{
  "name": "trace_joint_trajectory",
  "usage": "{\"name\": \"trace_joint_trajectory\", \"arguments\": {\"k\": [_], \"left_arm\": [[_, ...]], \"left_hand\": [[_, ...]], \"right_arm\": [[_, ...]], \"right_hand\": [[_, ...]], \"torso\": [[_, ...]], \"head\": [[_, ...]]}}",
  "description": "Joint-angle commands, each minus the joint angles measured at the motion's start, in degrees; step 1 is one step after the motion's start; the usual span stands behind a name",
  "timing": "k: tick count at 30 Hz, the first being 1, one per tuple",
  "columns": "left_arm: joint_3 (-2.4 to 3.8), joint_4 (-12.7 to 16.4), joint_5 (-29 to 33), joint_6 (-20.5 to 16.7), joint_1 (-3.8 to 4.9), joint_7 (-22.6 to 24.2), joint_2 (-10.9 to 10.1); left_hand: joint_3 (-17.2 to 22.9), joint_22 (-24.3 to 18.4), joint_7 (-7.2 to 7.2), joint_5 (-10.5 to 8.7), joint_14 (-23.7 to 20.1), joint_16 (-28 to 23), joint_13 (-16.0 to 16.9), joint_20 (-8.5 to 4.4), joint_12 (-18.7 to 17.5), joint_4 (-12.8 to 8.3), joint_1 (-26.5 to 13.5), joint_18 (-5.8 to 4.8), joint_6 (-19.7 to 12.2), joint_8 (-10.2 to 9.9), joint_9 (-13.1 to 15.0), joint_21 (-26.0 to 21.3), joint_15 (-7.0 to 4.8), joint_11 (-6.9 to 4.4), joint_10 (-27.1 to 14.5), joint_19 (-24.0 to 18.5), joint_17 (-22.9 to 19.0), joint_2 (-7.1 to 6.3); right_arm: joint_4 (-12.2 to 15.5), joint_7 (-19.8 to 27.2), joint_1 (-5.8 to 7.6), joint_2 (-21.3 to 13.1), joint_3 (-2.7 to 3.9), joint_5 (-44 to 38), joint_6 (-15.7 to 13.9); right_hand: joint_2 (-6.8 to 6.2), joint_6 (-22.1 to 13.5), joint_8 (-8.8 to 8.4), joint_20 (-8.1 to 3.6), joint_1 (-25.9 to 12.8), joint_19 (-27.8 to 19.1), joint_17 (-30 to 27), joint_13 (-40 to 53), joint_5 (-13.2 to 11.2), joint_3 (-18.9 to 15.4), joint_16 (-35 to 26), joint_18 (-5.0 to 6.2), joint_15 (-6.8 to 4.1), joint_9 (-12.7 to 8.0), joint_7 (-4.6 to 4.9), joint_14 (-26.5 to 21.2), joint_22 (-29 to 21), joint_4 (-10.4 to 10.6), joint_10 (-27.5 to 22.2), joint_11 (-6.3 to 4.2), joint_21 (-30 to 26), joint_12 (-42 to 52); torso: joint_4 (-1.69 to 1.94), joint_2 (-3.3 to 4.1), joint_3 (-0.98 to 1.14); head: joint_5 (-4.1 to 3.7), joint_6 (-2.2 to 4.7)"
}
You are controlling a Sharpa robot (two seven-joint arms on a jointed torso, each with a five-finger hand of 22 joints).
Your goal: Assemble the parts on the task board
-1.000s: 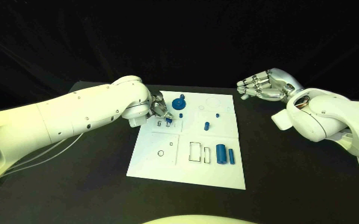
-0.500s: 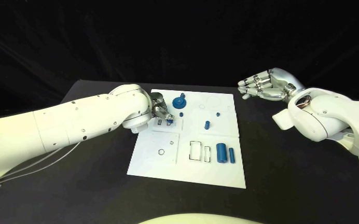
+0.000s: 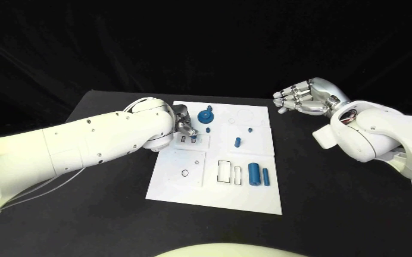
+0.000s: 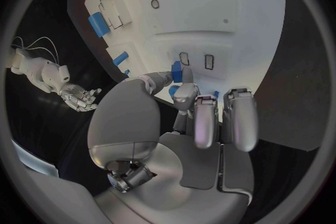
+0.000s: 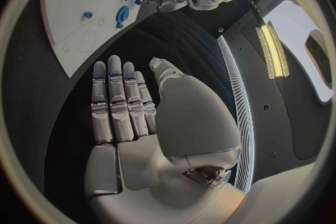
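Observation:
The white task board (image 3: 193, 179) lies mid-table. My left hand (image 3: 184, 127) hovers over the board's left side and pinches a small blue part (image 4: 178, 74) between thumb and finger, just above two small rectangular slots (image 4: 209, 61). A blue gear-like part (image 3: 205, 117) stands just beyond the hand. Small blue pegs (image 3: 237, 144) stand in the board's middle. A thick blue cylinder (image 3: 254, 174) and a thinner one (image 3: 267, 177) lie on the near right. My right hand (image 3: 302, 99) hangs off the board's far right corner, fingers close together and slightly curled, holding nothing.
Outlined recesses (image 3: 224, 174) and a small ring hole (image 3: 186, 175) mark the board's near half. A faint circle (image 3: 246, 116) marks the far right. Bare black table (image 3: 334, 197) surrounds the board. My left forearm (image 3: 86, 144) covers the table's left side.
My left hand has turned a little but stayed in place over the small slots with the blue part. The right hand has not moved.

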Motion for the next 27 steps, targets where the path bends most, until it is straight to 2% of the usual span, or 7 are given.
{"name": "trace_joint_trajectory", "arguments": {"k": [1, 12, 27], "left_arm": [[0.03, -0.20, -3.13, 1.71, -0.07, -0.03, 0.24], [0.02, -1.20, -3.40, 3.11, -0.52, -0.16, 0.78], [0.01, -1.12, -2.94, 4.85, -1.03, 0.04, 1.02]], "left_hand": [[11.79, 0.11, -0.53, 0.33, 4.09, -0.16, 0.74, -0.15, 0.70, -11.58, -0.31, -1.00, 0.16, 0.25, 0.15, 0.23, -0.40, -0.03, 0.58, 0.41, 8.38, 0.39], [11.85, 0.20, -0.58, 0.34, 4.09, -0.15, 1.25, -0.18, 1.16, -11.64, -0.48, -1.02, 0.21, 0.35, 0.27, 0.27, -0.43, -0.07, 0.84, 0.46, 8.40, 0.28], [11.85, 0.32, -0.63, 0.29, 4.09, -0.17, 1.56, -0.20, 1.48, -11.64, -0.79, -1.05, 0.26, 0.46, 0.41, 0.33, -0.47, -0.12, 0.99, 0.51, 8.38, 0.12]], "right_arm": [[0.13, 0.82, -0.07, -0.03, 0.01, 0.34, 0.06], [0.13, 1.01, -0.14, -0.07, 0.01, 0.34, -0.01], [0.05, 0.98, -0.21, -0.03, 0.01, 0.34, 0.04]], "right_hand": [[0.26, 0.16, -0.03, 0.03, -0.39, -0.45, -0.08, -0.07, 0.24, 0.24, -0.05, 0.45, 0.12, -0.07, 0.41, -0.46, -0.05, 0.19, -0.32, -0.08, 0.14, 0.37], [0.30, 0.17, -0.03, 0.03, -0.42, -0.46, -0.10, -0.09, 0.38, 0.28, -0.04, 0.45, 0.11, -0.07, 0.40, -0.46, -0.11, 0.23, -0.32, -0.09, 0.15, 0.38], [0.37, 0.21, 0.00, 0.03, -0.54, -0.44, -0.14, -0.11, 0.56, 0.32, -0.02, 0.46, 0.11, -0.06, 0.39, -0.43, -0.21, 0.32, -0.29, -0.10, 0.17, 0.42]], "torso": [[0.06, 0.04, 0.00], [-0.01, 0.01, 0.01], [0.04, -0.04, 0.04]], "head": [[-0.24, -0.10], [-0.25, -0.41], [-0.23, -0.88]]}}
